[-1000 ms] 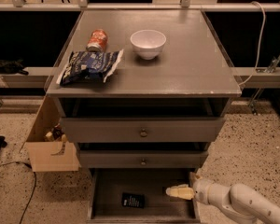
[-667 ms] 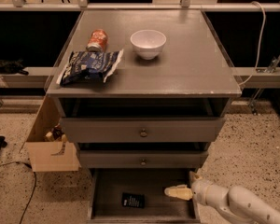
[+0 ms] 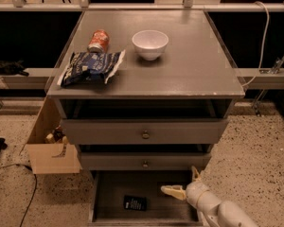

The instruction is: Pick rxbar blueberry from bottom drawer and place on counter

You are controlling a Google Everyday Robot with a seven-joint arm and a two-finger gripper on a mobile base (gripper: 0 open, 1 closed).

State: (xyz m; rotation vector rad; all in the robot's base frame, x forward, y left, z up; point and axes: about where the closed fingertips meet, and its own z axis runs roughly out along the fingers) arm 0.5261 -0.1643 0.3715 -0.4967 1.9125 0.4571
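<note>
1 spread claw (image 3: 179, 179) hangs over the bottom drawer (image 3: 109, 207) near the rxbar blueberry (image 3: 135, 203), arm (image 3: 227, 215) cropped.

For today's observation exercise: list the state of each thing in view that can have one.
bottom drawer: open
top drawer: shut
middle drawer: shut
rxbar blueberry: flat in bottom drawer, ungripped
gripper: open, in bottom drawer, right of bar
bowl: upright on counter
can: on its side
snack bag: lying flat
</note>
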